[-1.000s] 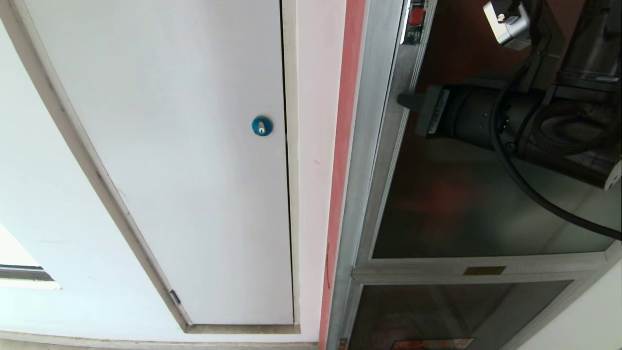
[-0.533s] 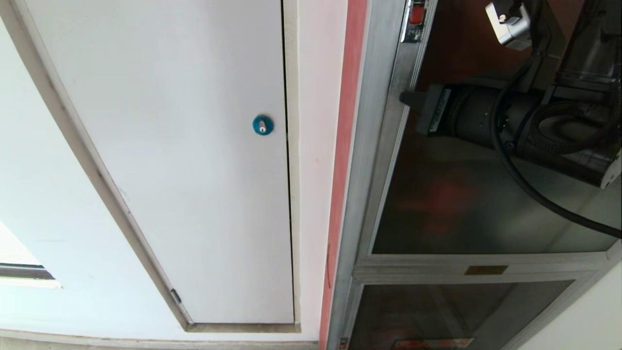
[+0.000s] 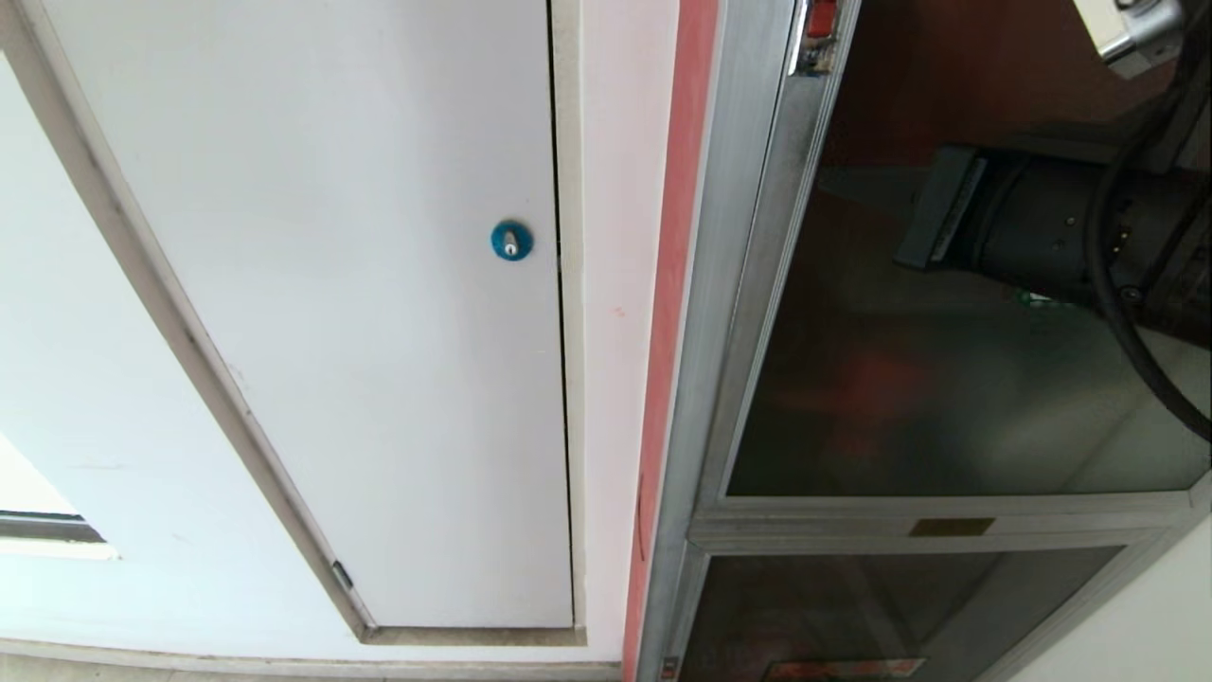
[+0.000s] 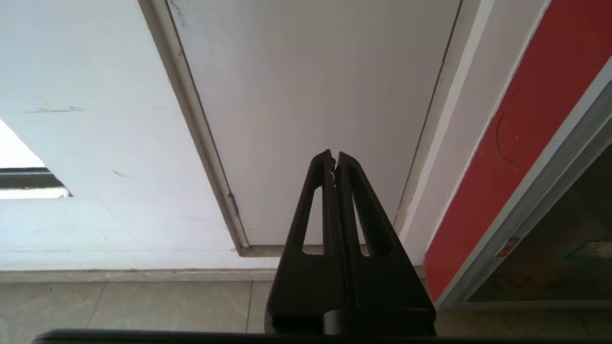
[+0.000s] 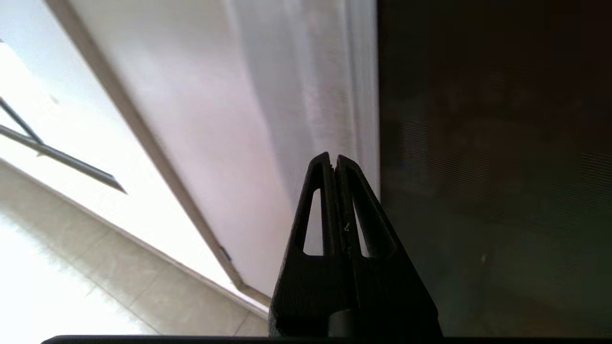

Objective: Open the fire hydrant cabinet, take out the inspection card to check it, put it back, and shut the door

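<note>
Head view shows the big white door [image 3: 331, 313] with its smooth flat face filling the left side, set in a grey frame. Right of it runs a thin red strip [image 3: 668, 313], and then comes the fire hydrant cabinet [image 3: 729, 313], a tall box with a shiny silver metal frame. The door [image 3: 928, 407] of the cabinet is a large dark frosted-glass panel, and it looks shut against the frame. Below it sits a smaller dark glass panel [image 3: 852, 606]. The right arm [image 3: 1032, 232], black and round, hangs in front of the dark glass at the upper right. A small red latch [image 3: 820, 19] sits at the top of the frame. A tiny blue round lock [image 3: 511, 241] is on the white door.

The right end effector [image 5: 334, 160] is clenched and holds nothing, near the glass edge. The left end effector [image 4: 333, 157] is clenched too, pointing at the white door above the tiled floor [image 4: 143, 310].
</note>
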Available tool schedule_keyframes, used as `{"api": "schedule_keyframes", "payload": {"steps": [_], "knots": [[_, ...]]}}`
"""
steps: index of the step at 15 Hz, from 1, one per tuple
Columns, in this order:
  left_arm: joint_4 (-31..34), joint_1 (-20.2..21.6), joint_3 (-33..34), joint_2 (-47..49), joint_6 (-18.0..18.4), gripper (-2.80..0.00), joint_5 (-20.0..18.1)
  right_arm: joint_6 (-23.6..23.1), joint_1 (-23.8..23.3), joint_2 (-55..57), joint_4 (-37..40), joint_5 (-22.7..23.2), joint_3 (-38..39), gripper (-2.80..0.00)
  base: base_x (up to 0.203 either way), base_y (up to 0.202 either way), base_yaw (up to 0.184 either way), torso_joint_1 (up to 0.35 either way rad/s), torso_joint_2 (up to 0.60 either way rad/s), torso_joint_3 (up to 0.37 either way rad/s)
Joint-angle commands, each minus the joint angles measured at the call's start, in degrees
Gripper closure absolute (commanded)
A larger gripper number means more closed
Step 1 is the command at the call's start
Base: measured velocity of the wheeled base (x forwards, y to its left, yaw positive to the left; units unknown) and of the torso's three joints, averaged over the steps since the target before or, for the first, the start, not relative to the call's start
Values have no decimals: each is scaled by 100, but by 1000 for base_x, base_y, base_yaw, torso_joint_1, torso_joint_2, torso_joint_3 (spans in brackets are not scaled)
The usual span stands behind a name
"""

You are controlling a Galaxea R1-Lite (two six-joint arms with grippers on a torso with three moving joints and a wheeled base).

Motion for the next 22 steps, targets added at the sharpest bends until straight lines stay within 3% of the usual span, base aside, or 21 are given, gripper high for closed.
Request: {"api": "schedule_keyframes", "payload": {"steps": [1, 6, 14, 22], "knots": [[-1, 2, 0, 5, 0, 0, -2, 3, 187, -295, -3, 35, -12, 0, 0, 0, 0, 0, 0, 0], [-1, 2, 0, 5, 0, 0, -2, 13, 348, -352, 284, 28, -614, 0, 0, 0, 0, 0, 0, 0], [-1, 2, 0, 5, 0, 0, -2, 624, 348, 107, 2470, -11, -2771, 0, 0, 0, 0, 0, 0, 0], [-1, 2, 0, 5, 0, 0, -2, 618, 330, 742, 2481, -51, -3495, 0, 0, 0, 0, 0, 0, 0]]}}
